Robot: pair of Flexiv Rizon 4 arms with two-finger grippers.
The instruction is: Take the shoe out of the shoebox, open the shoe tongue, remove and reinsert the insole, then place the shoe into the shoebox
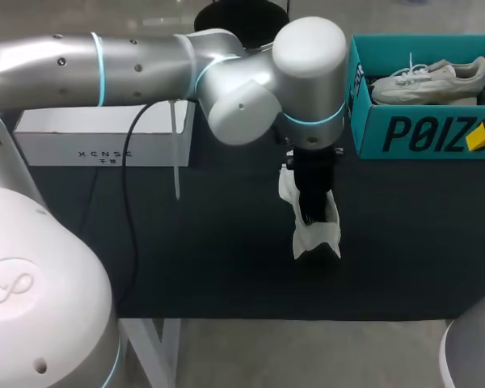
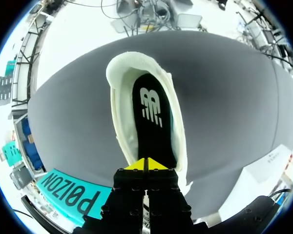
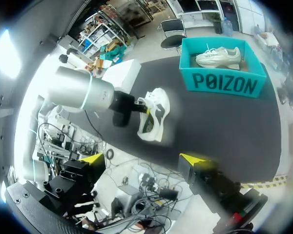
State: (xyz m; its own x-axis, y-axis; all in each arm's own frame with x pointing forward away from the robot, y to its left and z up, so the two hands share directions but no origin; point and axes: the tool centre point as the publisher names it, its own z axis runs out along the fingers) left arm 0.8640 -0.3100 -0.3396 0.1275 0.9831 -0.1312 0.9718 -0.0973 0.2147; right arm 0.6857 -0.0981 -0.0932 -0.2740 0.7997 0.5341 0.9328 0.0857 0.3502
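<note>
Two-fingered left end effector (image 2: 146, 165) pointing straight down inside shoe (image 2: 118, 112), tips closed at insole (image 2: 151, 127); right end effector (image 3: 142, 159) wide open, empty

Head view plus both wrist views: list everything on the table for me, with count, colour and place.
shoebox: one, teal, far right of the table.
boxed shoe: one, off-white, inside the shoebox.
table shoe: one, white, middle of the table, opening facing up.
insole: one, black, lying inside the table shoe.
white box: one, white, far left.
table: one, dark cover.
left gripper: yellow tips together at the front of the shoe opening.
right gripper: open, empty, held off the table.
</note>
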